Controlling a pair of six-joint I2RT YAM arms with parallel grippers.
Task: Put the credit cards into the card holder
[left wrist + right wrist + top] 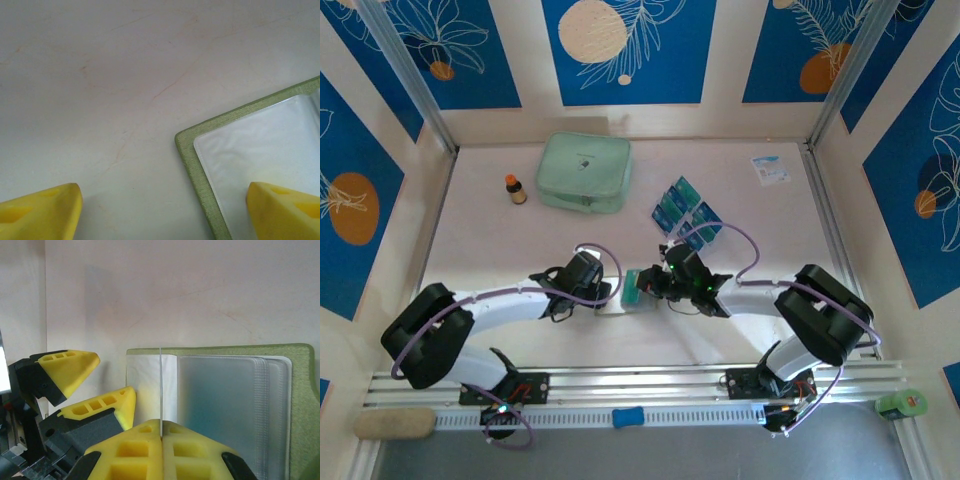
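I have the right gripper (161, 431) pinched closed on a teal credit card, the left gripper (165, 212) is spread wide and empty, and the other credit cards (685, 210) lie just beyond the right arm.

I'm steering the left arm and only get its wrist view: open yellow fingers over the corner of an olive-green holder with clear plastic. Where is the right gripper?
Observer: The right gripper is over the same olive-green folding card holder, which lies open. It is shut on a teal credit card, held upright.
Operator: How near is mine to it?
Observer: The left gripper sits close beside the right one, at the holder's edge, not touching it.
Operator: And the cards?
Observer: The other blue and teal rectangular credit cards lie fanned on the white table, beyond the right gripper and apart from the holder.
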